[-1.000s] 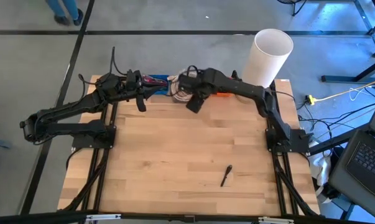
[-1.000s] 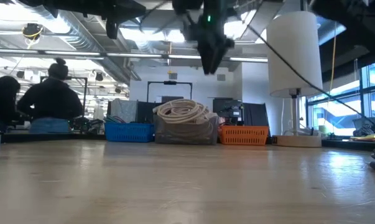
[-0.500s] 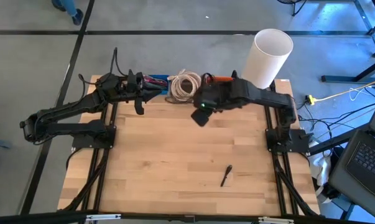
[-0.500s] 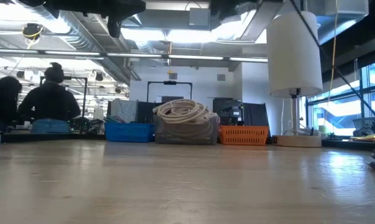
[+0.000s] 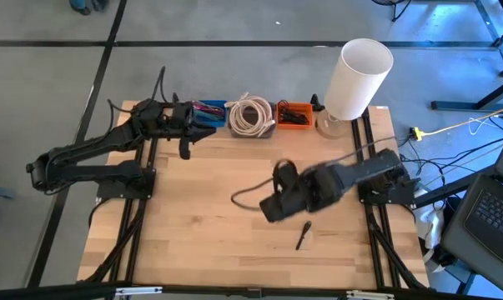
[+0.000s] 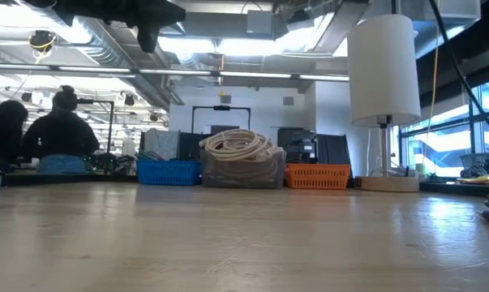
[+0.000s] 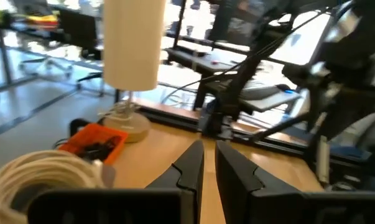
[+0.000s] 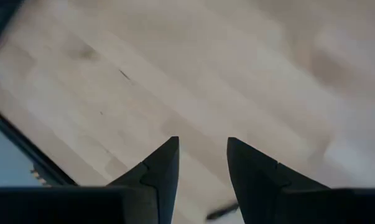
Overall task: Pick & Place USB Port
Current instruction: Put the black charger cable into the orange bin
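Observation:
The USB piece (image 5: 304,235) is a small dark stick lying flat on the wood near the table's near edge, right of centre. In the right wrist view a dark sliver (image 8: 221,213) shows low between the fingers; I cannot tell whether it is the same piece. My right gripper (image 5: 268,207) (image 8: 203,149) hangs open over bare wood, just left and far of the stick, touching nothing. My left gripper (image 5: 187,140) (image 7: 209,155) waits raised at the far left by the baskets, fingers shut and empty.
Along the far edge stand a blue basket (image 5: 205,110), a bin with a coil of white cord (image 5: 249,115), an orange basket (image 5: 294,112) and a white lamp (image 5: 357,77). A thin cable (image 5: 238,194) loops out left of the right gripper. People sit beyond the table (image 6: 62,134).
My right arm has swung from over the baskets at the far edge toward the near edge, coming to hang over the middle of the table close to the dark stick, and has tipped to look down on the wood. The stick has not moved.

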`<state>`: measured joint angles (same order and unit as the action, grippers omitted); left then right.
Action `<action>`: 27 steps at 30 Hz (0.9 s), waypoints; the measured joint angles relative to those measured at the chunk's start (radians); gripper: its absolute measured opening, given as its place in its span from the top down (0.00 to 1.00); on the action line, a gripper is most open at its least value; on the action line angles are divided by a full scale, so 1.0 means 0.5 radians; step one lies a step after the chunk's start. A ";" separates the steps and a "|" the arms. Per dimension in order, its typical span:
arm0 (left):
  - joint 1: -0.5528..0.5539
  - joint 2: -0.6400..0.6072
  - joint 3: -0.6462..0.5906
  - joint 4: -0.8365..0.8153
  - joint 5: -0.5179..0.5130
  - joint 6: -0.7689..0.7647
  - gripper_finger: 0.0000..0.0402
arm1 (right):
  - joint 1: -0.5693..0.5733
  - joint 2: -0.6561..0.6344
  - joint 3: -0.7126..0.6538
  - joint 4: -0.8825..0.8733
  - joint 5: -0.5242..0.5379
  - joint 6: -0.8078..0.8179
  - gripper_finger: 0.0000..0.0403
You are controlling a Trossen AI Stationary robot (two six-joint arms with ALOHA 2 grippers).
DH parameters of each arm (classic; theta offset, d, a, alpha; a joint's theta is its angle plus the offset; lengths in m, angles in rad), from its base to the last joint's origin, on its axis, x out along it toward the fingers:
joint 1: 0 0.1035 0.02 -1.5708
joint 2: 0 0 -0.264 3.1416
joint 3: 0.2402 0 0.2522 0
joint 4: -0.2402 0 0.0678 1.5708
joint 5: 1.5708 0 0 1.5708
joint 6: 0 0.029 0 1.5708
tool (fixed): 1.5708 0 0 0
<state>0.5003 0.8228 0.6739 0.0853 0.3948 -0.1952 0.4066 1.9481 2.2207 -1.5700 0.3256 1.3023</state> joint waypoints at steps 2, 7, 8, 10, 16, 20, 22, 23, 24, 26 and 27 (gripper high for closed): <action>0.000 -0.020 0.000 0.001 0.087 0.008 0.92 | 0.076 0.001 -0.100 -0.001 -0.001 0.269 0.66; 0.000 -0.098 0.000 0.001 0.197 0.005 0.92 | 0.239 0.002 -0.301 0.154 -0.018 0.771 0.66; 0.000 -0.110 0.000 0.000 0.197 0.005 0.92 | 0.265 0.002 -0.346 0.243 -0.018 0.831 0.66; 0.000 -0.134 0.000 -0.002 0.196 0.003 0.92 | 0.307 0.002 -0.430 0.417 -0.017 0.924 0.66; 0.000 -0.197 0.000 -0.001 0.196 -0.010 0.92 | 0.351 0.002 -0.652 0.645 -0.016 1.124 0.66; 0.000 -0.220 0.000 0.000 0.196 -0.036 0.92 | 0.358 0.002 -0.765 0.727 -0.010 1.207 0.66; 0.000 -0.226 0.000 0.000 0.196 -0.040 0.92 | 0.360 0.002 -0.836 0.831 -0.010 1.213 0.66; 0.000 -0.227 0.000 0.000 0.196 -0.051 0.92 | 0.362 0.002 -0.872 0.863 -0.013 1.216 0.66; 0.000 -0.226 0.000 0.000 0.196 -0.061 0.92 | 0.363 0.002 -0.912 0.905 -0.018 1.219 0.66; 0.000 -0.225 0.000 0.000 0.195 -0.091 0.92 | 0.363 0.002 -1.004 0.998 -0.021 1.262 0.66; 0.000 -0.226 0.000 0.000 0.196 -0.113 0.92 | 0.365 0.002 -1.051 0.996 -0.035 1.299 0.66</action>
<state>0.5003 0.7097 0.6739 0.0853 0.4927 -0.2517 0.5889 1.9491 1.6950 -1.0722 0.3079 1.9519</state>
